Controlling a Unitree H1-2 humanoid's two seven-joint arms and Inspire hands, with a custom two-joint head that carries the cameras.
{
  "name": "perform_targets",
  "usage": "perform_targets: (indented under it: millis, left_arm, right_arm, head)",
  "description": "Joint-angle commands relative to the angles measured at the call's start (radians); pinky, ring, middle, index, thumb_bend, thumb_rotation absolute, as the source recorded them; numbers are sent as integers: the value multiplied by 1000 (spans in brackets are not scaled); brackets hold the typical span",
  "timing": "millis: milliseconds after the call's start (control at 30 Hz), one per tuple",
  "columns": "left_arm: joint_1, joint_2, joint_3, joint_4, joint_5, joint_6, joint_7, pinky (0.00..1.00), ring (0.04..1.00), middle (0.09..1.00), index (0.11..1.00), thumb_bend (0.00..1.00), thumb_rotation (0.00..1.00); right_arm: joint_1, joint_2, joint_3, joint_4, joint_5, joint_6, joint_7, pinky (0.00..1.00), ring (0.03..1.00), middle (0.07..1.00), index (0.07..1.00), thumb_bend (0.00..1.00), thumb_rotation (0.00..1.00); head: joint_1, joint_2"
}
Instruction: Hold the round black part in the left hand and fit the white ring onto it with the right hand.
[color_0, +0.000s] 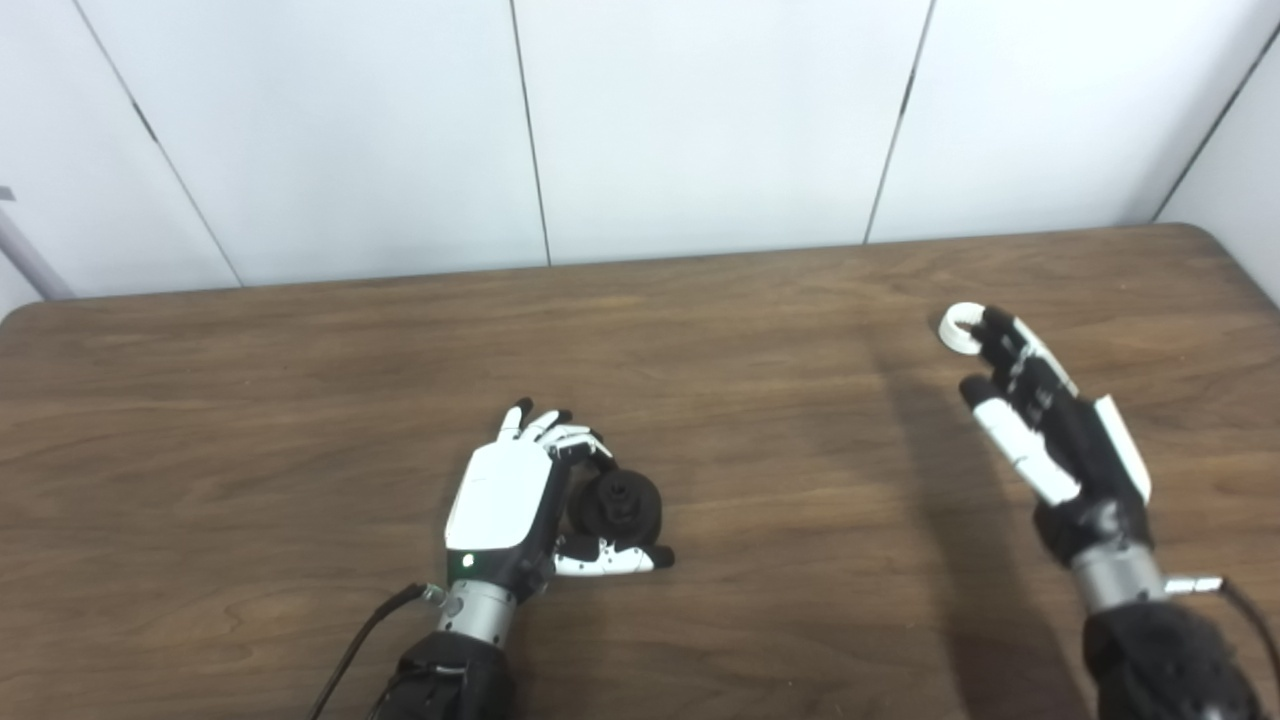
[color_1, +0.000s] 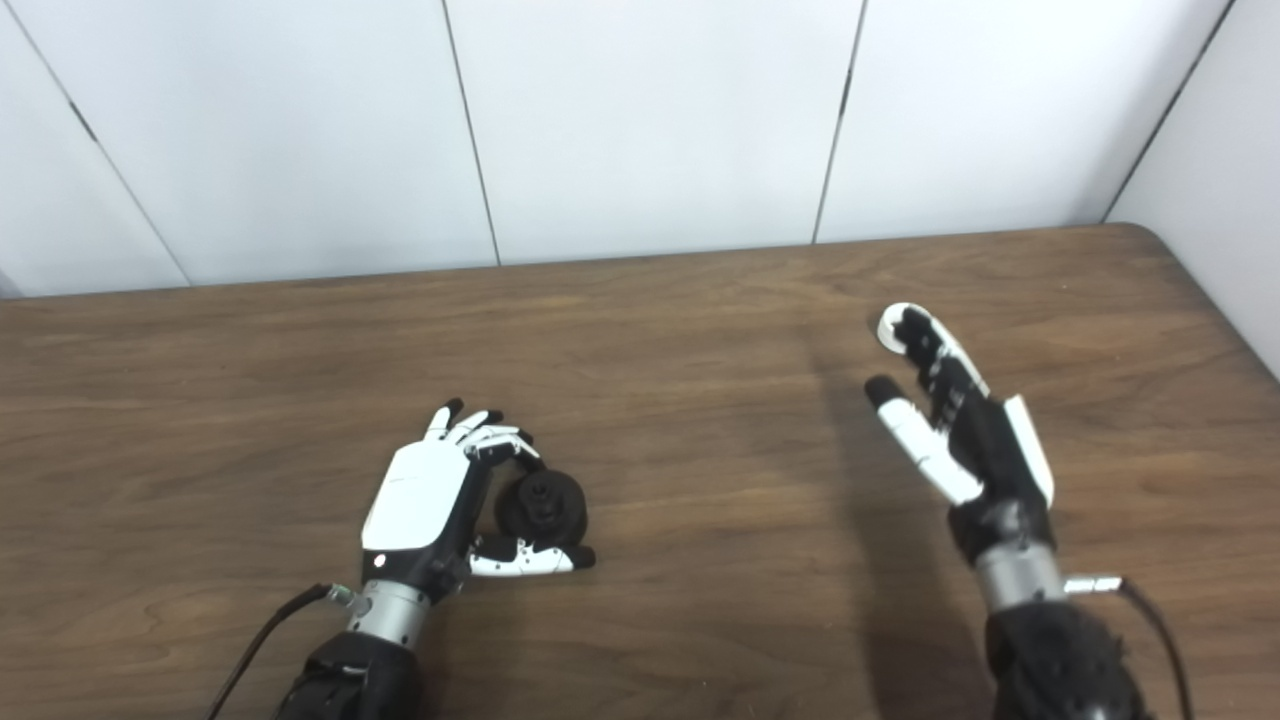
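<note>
Left hand (color_0: 505, 500) curled around the round black part (color_0: 620, 505) on the table. Right hand (color_0: 1050, 430) fingers spread, tips at the white ring (color_0: 960, 327), ungrasped. Next: pinch ring.

round black part (color_0: 620, 505): near table centre | white ring (color_0: 960, 327): far right

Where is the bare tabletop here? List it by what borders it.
Bare wood lies between the left hand holding the round black part and the right hand, whose fingertips are at the white ring. The table is also bare to the left. Crowded only around each hand.
</note>
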Motion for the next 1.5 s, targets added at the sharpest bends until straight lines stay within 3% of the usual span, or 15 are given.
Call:
perform_targets:
  millis: [0, 200, 333, 467, 633, 767, 1033, 1200, 1467]
  left_arm:
    - [-1, 10, -7, 14, 17, -3, -15, 1000, 874, 747, 482, 525, 51]
    - [2, 14, -4, 7, 13, -2, -19, 1000, 879, 748, 482, 525, 51]
    - [8, 23, 3, 3, 2, -10, -18, 1000, 879, 748, 482, 525, 50]
    - [8, 33, 8, -3, 5, -13, -28, 1000, 877, 752, 482, 525, 50]
    - [11, 34, 20, -11, -2, -13, -39, 1000, 871, 751, 482, 525, 51]
    - [11, 39, 26, -12, -7, -20, -43, 1000, 877, 751, 482, 525, 50]
    - [10, 44, 36, -23, -17, -25, -60, 1000, 880, 749, 482, 525, 49]
    - [15, 46, 40, -34, -15, -22, -68, 1000, 874, 747, 482, 525, 50]
    - [18, 45, 47, -43, -12, -27, -75, 1000, 874, 747, 482, 525, 50]
  right_arm:
    - [-46, -49, -7, -26, -62, 0, 0, 908, 918, 909, 889, 593, 541]
    - [-116, -144, 14, -2, -219, 70, 14, 900, 912, 895, 861, 653, 472]
    - [-158, -206, 44, 18, -324, 106, 36, 854, 910, 901, 836, 751, 415]
    - [-224, -277, 83, 95, -430, 132, 61, 975, 979, 919, 803, 824, 384]
    - [-300, -327, 105, 206, -489, 128, 78, 950, 987, 923, 790, 884, 321]
    - [-355, -361, 139, 288, -530, 128, 110, 995, 999, 937, 786, 891, 275]
    - [-457, -397, 212, 438, -599, 130, 153, 1000, 1000, 963, 781, 926, 272]
    - [-520, -397, 256, 514, -639, 171, 192, 1000, 1000, 979, 780, 913, 281]
    - [-576, -357, 246, 599, -691, 175, 231, 1000, 1000, 981, 769, 906, 301]
  head:
    - [-3, 0]
    - [-39, 1]
    - [-77, 0]
    - [-108, 3]
    - [-136, 5]
    - [-160, 5]
    - [-192, 3]
    - [-197, 3]
    - [-200, 7]
